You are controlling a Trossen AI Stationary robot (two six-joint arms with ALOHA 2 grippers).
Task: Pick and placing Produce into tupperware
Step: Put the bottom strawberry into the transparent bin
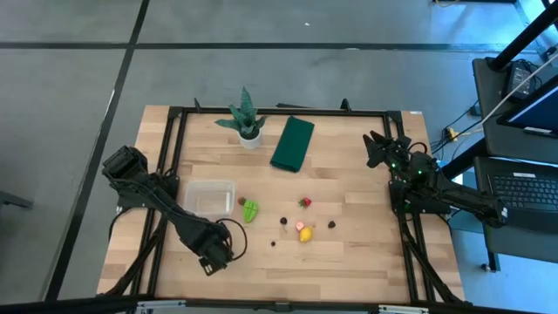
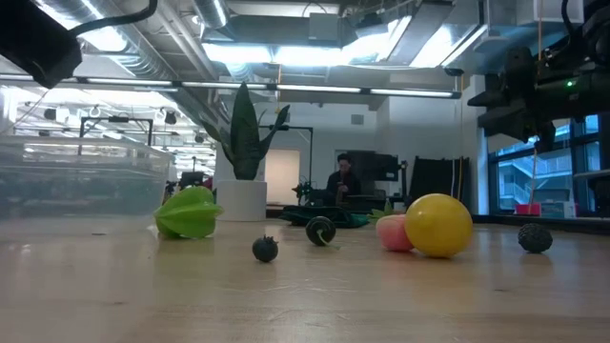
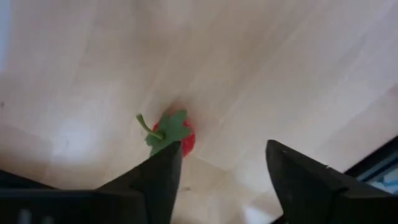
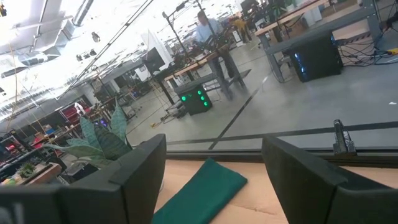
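Observation:
My left gripper (image 3: 224,149) points down over the table's near left part (image 1: 212,259) and is open. A red strawberry with a green leafy cap (image 3: 171,132) lies on the wood right beside one fingertip. In the high view the gripper hides this berry. The clear tupperware (image 1: 209,199) stands beyond the gripper, toward the far edge. To its right lie a light green piece (image 1: 250,210), another red berry (image 1: 305,202), a yellow piece (image 1: 305,234) and small dark berries (image 1: 331,224). My right gripper (image 4: 214,180) waits open and level at the table's right side (image 1: 379,148). My left gripper comes from above, pointing down, with one fingertip (image 3: 166,163) standing in front of the strawberry's lower side (image 3: 185,143). The berry rests on the table. I cannot tell whether the finger touches it.
A potted plant (image 1: 246,118) and a folded dark green cloth (image 1: 292,142) stand at the far side. A black frame (image 1: 174,157) runs around the tabletop. The table's dark edge (image 3: 379,168) is close to my left gripper. A person works at a bench far behind (image 2: 341,176).

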